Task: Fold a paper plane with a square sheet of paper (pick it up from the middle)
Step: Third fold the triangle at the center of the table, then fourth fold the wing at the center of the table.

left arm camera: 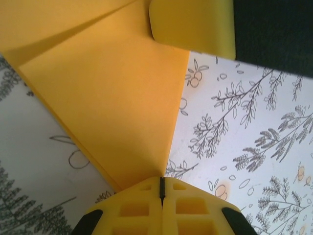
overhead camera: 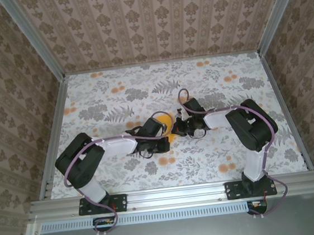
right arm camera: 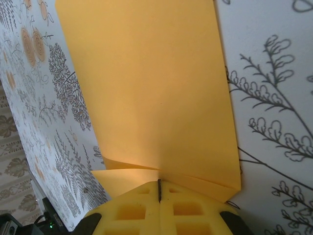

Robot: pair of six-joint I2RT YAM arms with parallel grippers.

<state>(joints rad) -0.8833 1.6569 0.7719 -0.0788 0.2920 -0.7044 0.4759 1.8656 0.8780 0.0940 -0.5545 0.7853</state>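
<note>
Gripped at both ends: left gripper (left arm camera: 162, 185) with jaws pressed almost together on a pointed corner of the square sheet of paper (left arm camera: 122, 112), right gripper (right arm camera: 159, 188) likewise clamped tight on an edge with a doubled layer. Sits near the middle of the floral surface (overhead camera: 116, 99), between the two wrists, and looks creased at least once (note the diagonal fold line across the left wrist view).

To do this fold well: draw the ends gently apart to take out slack, no harder, to avoid tearing thin paper at a pinch. Bring the edges into line before pressing anything flat, then lay down against the surface and rub along the crease. Let go one side at a time, never both together.

Hard to judge whether lifted clear or touching the surface. From above, mostly covered by the wrists and glimpsed as slivers of orange-yellow. Cut off at the frame edges in both wrist views, so overall outline unknown. Also a rounded yellow pad (left arm camera: 193, 24) at the top of the left wrist view, probably a finger of the other arm, though cannot say for sure.
</note>
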